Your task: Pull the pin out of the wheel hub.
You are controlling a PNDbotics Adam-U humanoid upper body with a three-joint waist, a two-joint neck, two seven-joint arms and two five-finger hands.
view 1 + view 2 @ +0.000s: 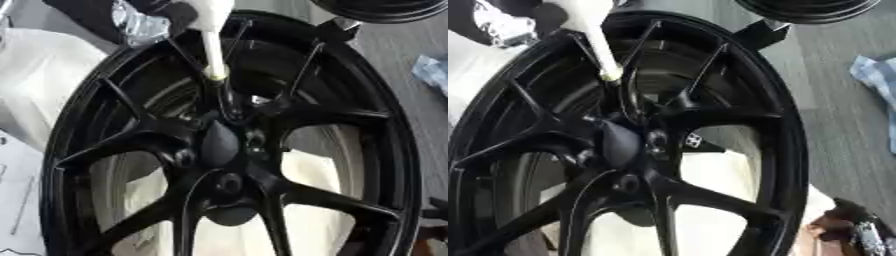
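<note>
While wheel hub [229, 150] stands upright, white pin [213, 47] points steeply down toward centre.

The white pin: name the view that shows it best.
The left eye view: the white pin runs near the picture's middle, down to its tip among the spokes of the black wheel. The right eye view shows the same pin further left, its upper end close to the top edge.

The wheel [229, 150] is filling the middle of my view, its hub [223, 150] sitting at the centre. A handled tool [213, 40] is coming down from behind onto the hub. A cloth [875, 75] is lying to the right, well apart, and a second wheel [807, 9] is sitting behind.
</note>
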